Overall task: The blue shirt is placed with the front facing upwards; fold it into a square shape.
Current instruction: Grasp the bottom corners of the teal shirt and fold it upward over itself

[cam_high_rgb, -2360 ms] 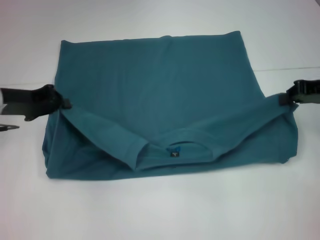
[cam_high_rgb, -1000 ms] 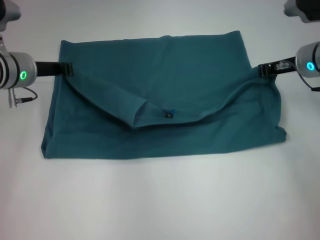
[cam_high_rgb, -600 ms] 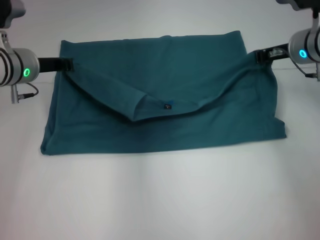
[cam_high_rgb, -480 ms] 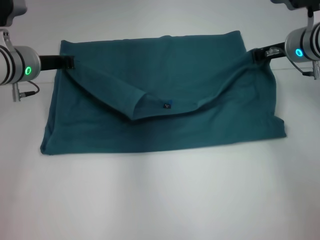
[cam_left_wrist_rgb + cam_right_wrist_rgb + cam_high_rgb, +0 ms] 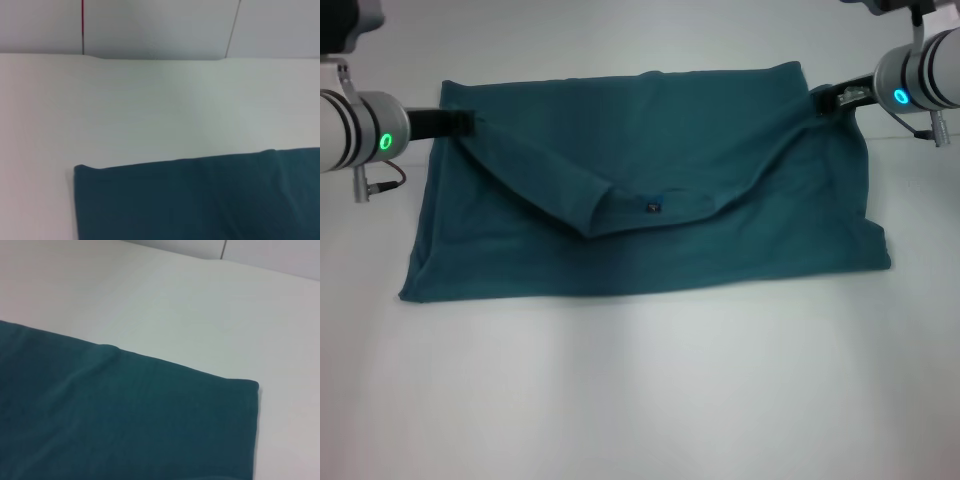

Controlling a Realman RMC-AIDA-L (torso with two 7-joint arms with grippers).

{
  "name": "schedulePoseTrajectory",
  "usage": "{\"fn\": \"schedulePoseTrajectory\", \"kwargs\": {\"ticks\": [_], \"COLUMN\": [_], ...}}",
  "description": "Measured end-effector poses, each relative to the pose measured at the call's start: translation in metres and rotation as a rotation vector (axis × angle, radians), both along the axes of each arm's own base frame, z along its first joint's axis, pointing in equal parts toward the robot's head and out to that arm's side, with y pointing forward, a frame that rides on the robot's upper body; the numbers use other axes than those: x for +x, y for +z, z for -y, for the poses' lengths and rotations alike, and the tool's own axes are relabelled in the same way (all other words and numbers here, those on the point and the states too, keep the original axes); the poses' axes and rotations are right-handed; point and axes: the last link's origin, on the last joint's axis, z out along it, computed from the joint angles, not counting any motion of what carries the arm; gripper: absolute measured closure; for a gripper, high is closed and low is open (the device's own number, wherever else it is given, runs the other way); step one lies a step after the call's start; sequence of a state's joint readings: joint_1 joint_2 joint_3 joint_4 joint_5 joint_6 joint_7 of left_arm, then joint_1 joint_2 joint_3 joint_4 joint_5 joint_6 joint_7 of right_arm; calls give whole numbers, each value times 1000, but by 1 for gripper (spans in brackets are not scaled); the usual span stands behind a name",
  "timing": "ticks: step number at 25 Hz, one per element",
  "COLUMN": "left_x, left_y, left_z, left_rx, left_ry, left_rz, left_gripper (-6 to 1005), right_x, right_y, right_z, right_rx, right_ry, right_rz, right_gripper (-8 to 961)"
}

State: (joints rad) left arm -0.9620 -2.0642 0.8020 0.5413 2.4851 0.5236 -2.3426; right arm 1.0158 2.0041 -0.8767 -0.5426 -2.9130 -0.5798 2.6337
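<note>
Pinching the blue shirt (image 5: 650, 180) — left gripper (image 5: 460, 122), right gripper (image 5: 823, 100).

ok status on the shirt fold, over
Left gripper and right gripper each pinch a shoulder of the blue shirt. Shirt doubled over on the white table, collar label up. Nothing in the way.

A plain white tabletop (image 5: 650, 400) is stretching out beneath a pale panelled wall (image 5: 160, 25) bearing a thin red vertical line (image 5: 82, 25).
</note>
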Motion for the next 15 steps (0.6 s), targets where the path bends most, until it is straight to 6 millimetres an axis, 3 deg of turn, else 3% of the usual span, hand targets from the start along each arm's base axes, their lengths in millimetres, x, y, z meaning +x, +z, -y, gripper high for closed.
{"fn": "schedulePoseTrajectory", "kwargs": {"ticks": [15], "left_x": [-7], "left_y": [-11], "left_z": [7], "left_rx": [22], "left_ry": [20], "left_rz": [2], "left_gripper": [992], "right_x": [-1], "right_y": [-13], "right_z": [3], "right_rx": [-33], "right_ry": [17], "right_rz": [41], "right_gripper": [934]}}
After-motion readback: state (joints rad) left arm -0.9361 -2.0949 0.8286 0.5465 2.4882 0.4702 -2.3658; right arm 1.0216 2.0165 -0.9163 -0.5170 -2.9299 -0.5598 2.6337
